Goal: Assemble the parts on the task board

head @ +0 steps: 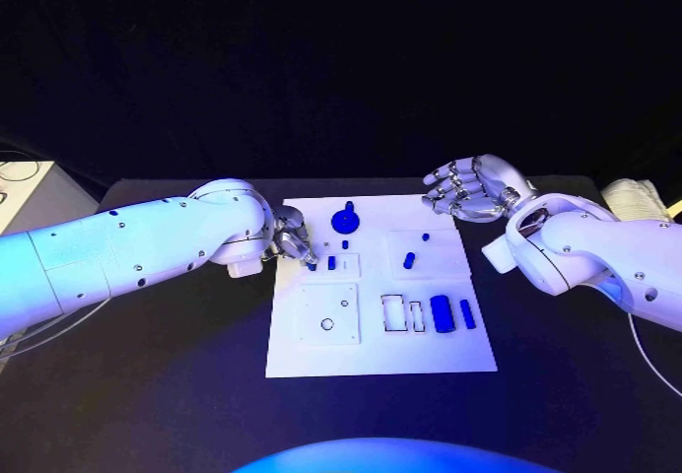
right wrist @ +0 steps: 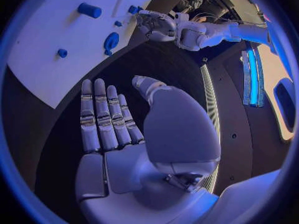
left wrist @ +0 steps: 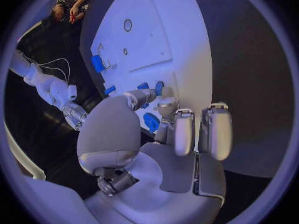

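Meanwhile the left hand (head: pixel 292 242) pinched a small blue peg (head: pixel 312 264) at the white rectangular task board (head: pixel 373 357); the right hand (head: pixel 475 186) hung open-fingered, holding nothing, off its far corner.

The left robot hand (head: pixel 292 243) hides a blue part (head: pixel 311 264).

The head view looks down from up high at the whole task board (head: pixel 381 296) and both arms. The left wrist view sits close behind the left hand (left wrist: pixel 156 134), facing the board. The right wrist view sits behind the right hand (right wrist: pixel 124 134), farther off. All three share the board.
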{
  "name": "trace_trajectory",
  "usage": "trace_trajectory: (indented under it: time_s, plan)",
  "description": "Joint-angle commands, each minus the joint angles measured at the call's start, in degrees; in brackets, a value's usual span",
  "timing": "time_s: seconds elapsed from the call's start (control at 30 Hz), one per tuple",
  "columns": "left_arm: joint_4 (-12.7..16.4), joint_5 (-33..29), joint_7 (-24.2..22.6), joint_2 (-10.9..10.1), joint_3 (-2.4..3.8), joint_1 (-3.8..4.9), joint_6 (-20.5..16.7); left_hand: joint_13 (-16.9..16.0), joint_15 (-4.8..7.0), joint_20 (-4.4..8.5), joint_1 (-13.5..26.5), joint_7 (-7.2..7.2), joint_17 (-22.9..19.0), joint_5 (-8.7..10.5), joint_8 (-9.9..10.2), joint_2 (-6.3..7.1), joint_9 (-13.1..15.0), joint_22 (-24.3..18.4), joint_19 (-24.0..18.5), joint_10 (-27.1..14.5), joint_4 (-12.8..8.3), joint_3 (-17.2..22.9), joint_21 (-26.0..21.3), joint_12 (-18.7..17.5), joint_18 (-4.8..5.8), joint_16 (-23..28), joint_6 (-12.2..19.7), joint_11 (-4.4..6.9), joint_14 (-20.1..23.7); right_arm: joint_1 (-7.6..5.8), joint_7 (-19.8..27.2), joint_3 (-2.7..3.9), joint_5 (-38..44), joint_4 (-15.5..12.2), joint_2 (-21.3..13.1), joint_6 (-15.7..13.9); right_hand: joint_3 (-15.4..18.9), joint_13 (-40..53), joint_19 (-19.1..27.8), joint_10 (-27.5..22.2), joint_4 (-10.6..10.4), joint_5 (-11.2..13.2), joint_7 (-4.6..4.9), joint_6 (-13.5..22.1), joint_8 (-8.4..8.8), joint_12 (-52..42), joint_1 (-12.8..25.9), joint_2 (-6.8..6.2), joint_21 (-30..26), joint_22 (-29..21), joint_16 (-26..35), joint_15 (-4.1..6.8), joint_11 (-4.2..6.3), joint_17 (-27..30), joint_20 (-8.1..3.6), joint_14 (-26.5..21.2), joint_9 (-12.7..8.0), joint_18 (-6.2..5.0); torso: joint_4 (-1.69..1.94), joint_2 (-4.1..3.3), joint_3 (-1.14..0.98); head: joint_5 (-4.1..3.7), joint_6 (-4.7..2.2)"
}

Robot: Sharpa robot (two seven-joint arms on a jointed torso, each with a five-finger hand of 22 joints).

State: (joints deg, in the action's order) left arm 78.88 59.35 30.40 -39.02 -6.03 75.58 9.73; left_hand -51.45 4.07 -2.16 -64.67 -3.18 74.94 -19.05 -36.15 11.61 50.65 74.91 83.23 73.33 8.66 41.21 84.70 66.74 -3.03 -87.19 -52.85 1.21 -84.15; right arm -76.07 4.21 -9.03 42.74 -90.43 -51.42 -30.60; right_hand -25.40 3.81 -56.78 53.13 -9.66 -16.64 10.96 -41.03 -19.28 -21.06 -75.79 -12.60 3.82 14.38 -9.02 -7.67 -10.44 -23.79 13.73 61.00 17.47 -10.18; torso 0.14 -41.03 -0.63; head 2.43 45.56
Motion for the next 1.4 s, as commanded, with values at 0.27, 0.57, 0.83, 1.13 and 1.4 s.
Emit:
trace_trajectory:
  time_s: [0.27, 0.57, 0.83, 1.13, 1.4]
  plan:
    - [-0.92, -0.94, 0.54, 1.22, -0.59, -0.41, 1.06, 0.62, 0.31, 0.07, 1.25, 0.10, 10.66, 0.29, 0.14, -0.48, 0.01, 5.58, -0.07, -0.02, -8.80, 9.00, -0.26, -0.48, 0.55, -0.07, -0.06, -0.05, -4.59, 0.02, 0.33, 0.01, 0.17, -0.17, -0.04, 0.93, 0.01, -0.09, 0.24, -0.14, 0.32, -0.27, 3.50, -0.12, -0.15, -0.27, -0.12, 0.52, -0.01, -0.09, 0.31, 0.16, -0.10, 0.06, 0.04, -0.06, -0.05, -0.31, -0.02, 0.02, 0.00, -0.28, 0.31]
    - [-1.40, -1.74, 0.86, 1.41, -0.84, -0.48, 2.21, 0.58, 0.66, 0.31, 3.97, 0.93, 10.56, 0.81, 0.43, 0.74, 0.03, 5.34, -0.25, 0.06, -6.39, 4.63, -0.54, -0.54, 0.49, 0.00, -0.32, 0.46, -4.52, 0.02, 0.31, 0.01, 0.17, -0.13, -0.04, 1.09, 0.01, -0.09, 0.24, -0.14, 0.32, -0.27, 3.50, -0.12, -0.15, -0.27, -0.12, 0.52, -0.01, -0.09, 0.31, 0.16, -0.10, 0.06, 0.04, -0.06, -0.05, -0.31, 0.06, 0.05, -0.01, -0.37, 0.46]
    - [-1.87, -1.82, 1.27, 1.22, -0.94, -0.52, 2.36, 0.22, 0.76, 0.47, 6.50, 0.98, 10.57, 1.65, 1.34, 1.49, -0.74, 5.37, -0.17, -0.29, -1.71, -5.14, -0.69, -0.39, 0.51, 0.01, -1.74, 0.50, -4.51, 0.06, 0.36, 0.01, 0.16, 0.04, 0.05, 1.16, 0.01, -0.09, 0.23, -0.12, 0.30, -0.27, 3.51, -0.16, -0.17, -0.31, -0.07, 0.56, 0.00, -0.22, 0.34, 0.15, -0.11, 0.09, 0.05, -0.07, -0.07, -0.30, 0.07, 0.08, -0.01, -0.35, 0.35]
    - [-1.87, -1.65, 1.30, 0.34, -0.89, -0.84, -0.63, 1.10, 0.49, 0.29, 7.17, 0.60, 10.19, 3.49, 1.88, 1.75, -0.76, 4.96, -0.44, -1.24, 5.35, -15.37, -1.13, -0.98, 0.39, 0.28, -1.61, 0.16, -4.40, 0.12, 0.40, 0.01, 0.16, 0.10, 0.04, 1.13, 0.01, -0.09, 0.23, -0.12, 0.30, -0.27, 3.51, -0.16, -0.17, -0.31, -0.07, 0.56, 0.00, -0.22, 0.34, 0.15, -0.11, 0.09, 0.05, -0.07, -0.07, -0.30, -0.03, 0.01, 0.08, -0.52, 0.08]
    - [-1.79, -1.70, 1.12, -0.05, -0.63, -0.90, -3.33, 4.30, 0.09, -0.01, 6.34, 0.09, 10.24, 7.19, 1.94, 1.67, -0.46, 4.24, -0.96, -3.65, 8.03, -18.90, -1.69, -2.98, 0.20, 0.27, -0.26, -0.33, -4.39, 0.16, 0.38, 0.01, 0.16, 0.12, 0.05, 1.15, 0.01, -0.09, 0.23, -0.12, 0.30, -0.27, 3.51, -0.16, -0.17, -0.31, -0.07, 0.56, 0.00, -0.22, 0.34, 0.15, -0.11, 0.09, 0.05, -0.07, -0.07, -0.30, -0.05, -0.02, 0.07, -0.73, 0.04]
